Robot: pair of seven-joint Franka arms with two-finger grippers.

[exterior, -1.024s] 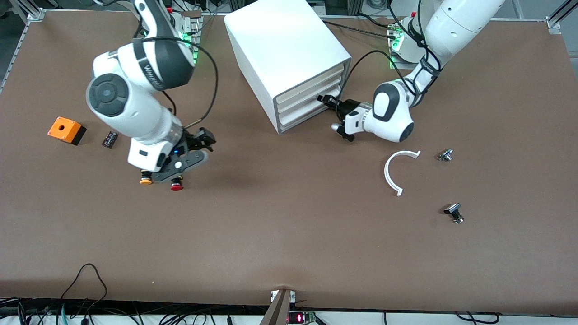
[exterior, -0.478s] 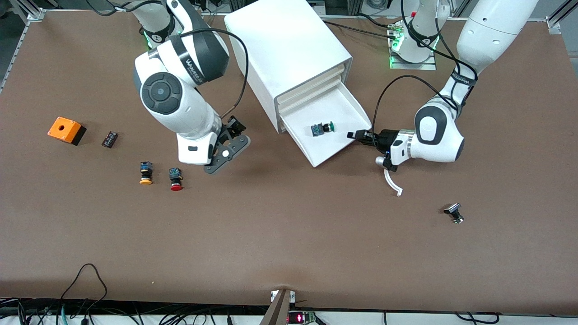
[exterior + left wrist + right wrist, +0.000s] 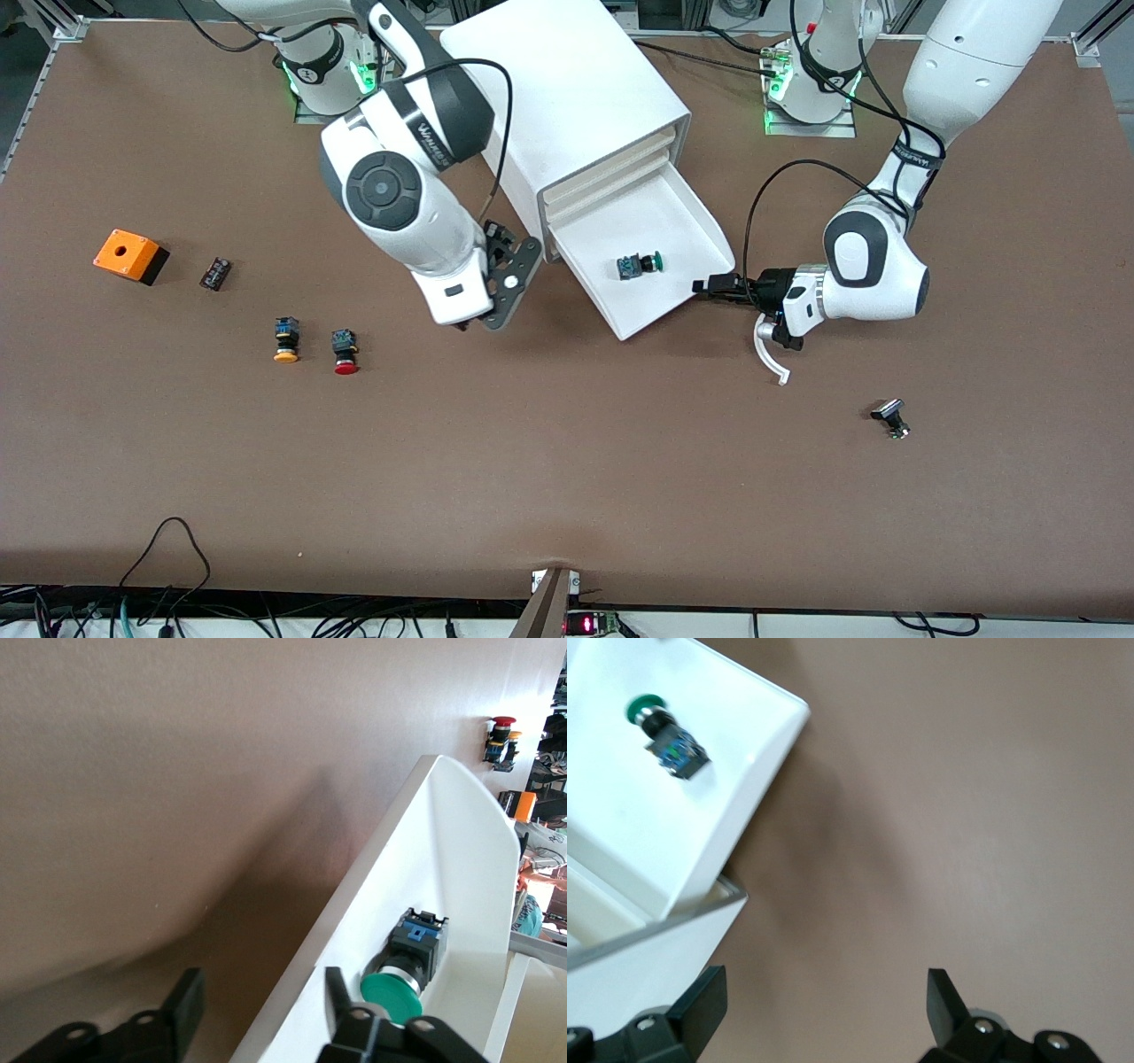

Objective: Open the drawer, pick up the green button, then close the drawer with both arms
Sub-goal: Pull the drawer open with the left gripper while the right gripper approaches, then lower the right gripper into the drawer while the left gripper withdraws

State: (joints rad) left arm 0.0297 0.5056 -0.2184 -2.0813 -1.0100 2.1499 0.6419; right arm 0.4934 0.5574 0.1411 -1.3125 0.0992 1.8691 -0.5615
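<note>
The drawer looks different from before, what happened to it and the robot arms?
The left gripper pulled the bottom drawer out of the cabinet, uncovering the green button, then let go of its front and opened. The right gripper, open, swung from over the red button and yellow button toward the drawer. Both buttons and the orange box stayed put.

front: high, facing arms | wrists: close, down | shared: drawer (image 3: 647, 257), button (image 3: 640, 265)

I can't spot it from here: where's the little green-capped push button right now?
In the front view, the green-capped push button lies on its side in the pulled-out bottom white drawer of the white cabinet, between the two arms.
</note>
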